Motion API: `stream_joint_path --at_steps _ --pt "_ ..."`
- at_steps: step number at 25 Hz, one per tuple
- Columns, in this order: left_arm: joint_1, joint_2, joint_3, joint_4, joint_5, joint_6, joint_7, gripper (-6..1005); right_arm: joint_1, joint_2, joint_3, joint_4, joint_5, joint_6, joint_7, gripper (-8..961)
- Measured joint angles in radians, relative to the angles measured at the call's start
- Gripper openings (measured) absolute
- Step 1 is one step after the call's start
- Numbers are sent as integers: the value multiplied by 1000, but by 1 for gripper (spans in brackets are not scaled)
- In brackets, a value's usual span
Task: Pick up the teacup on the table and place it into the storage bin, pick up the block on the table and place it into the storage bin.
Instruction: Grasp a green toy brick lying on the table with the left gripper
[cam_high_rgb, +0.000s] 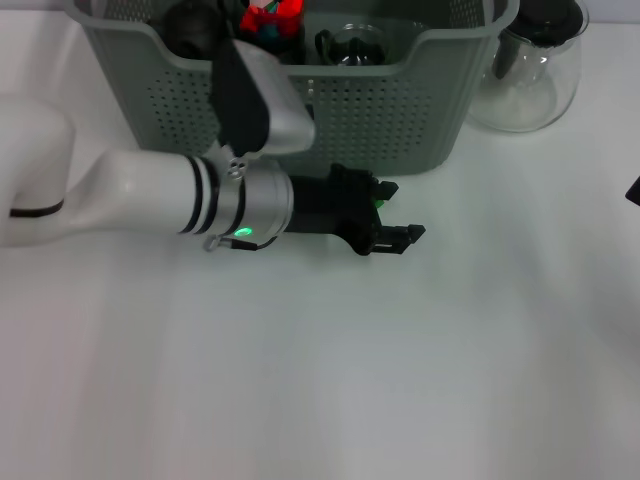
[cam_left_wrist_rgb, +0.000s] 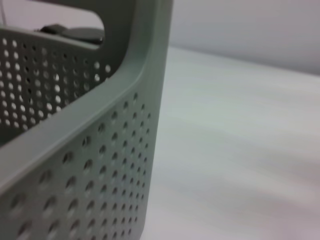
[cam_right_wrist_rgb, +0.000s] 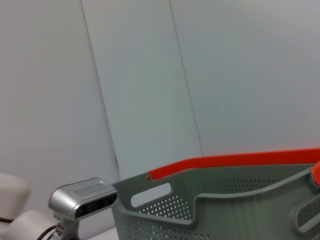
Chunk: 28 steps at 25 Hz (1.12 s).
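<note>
The grey-green perforated storage bin (cam_high_rgb: 400, 110) stands at the far middle of the white table. Inside it I see a red block (cam_high_rgb: 272, 16), a clear glass teacup with a dark handle (cam_high_rgb: 352, 45) and a dark round object (cam_high_rgb: 195, 27). My left gripper (cam_high_rgb: 400, 212) is open and empty, low over the table just in front of the bin's front wall. The left wrist view shows only the bin's corner (cam_left_wrist_rgb: 125, 150) close up. Only a dark sliver of my right gripper (cam_high_rgb: 634, 190) shows at the right edge of the head view.
A clear glass pitcher with a dark lid (cam_high_rgb: 530, 70) stands right of the bin. The right wrist view shows the bin (cam_right_wrist_rgb: 225, 210) with a red strip behind its rim, and the left arm's silver wrist (cam_right_wrist_rgb: 82, 197).
</note>
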Motion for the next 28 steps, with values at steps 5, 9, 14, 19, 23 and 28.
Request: stream_joint_path --at_steps 5,9,14,19,23,28 --pt "-22 0 123 53 3 -59 -111 670 0 0 0 0 0 3 0 852" --pt "-21 0 235 108 9 -121 -211 668 1 0 0 0 0 6 0 852" --pt "-33 0 316 130 50 -186 -307 666 2 0 0 0 0 7 -1 852" --pt "-13 2 316 172 126 -196 -386 663 2 0 0 0 0 7 -1 852" --pt "22 4 311 236 228 -186 -471 661 5 0 0 0 0 7 -1 852" --pt "107 1 304 377 369 -131 -574 659 5 0 0 0 0 6 -2 852"
